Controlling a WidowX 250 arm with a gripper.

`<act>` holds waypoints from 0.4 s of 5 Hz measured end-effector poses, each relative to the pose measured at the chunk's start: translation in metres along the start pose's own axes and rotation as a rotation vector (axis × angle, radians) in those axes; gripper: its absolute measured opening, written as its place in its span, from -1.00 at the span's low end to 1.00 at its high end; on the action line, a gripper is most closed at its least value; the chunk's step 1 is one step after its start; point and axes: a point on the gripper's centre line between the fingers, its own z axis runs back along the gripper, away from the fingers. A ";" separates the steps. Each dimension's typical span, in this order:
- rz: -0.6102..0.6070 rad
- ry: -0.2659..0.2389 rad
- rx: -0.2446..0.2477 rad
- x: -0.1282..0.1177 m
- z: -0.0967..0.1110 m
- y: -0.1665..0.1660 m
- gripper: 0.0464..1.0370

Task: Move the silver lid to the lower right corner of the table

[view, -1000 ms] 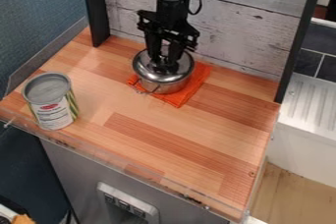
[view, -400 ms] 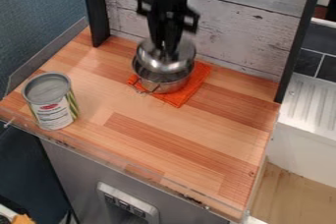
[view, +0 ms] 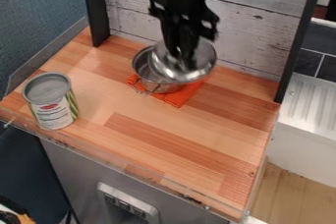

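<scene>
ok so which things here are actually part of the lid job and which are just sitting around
Part of the job:
silver lid, held tilted over the pot
gripper, holding it
wooden table, whose lower right corner is the goal

Just sitting around:
open-topped pot, partly under the lid
orange cloth, under the pot
can, at the left
</scene>
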 end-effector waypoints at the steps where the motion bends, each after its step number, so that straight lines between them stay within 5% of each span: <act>1: -0.070 0.033 -0.003 -0.024 -0.009 -0.029 -0.53; 2: -0.105 0.074 0.001 -0.043 -0.024 -0.045 -0.53</act>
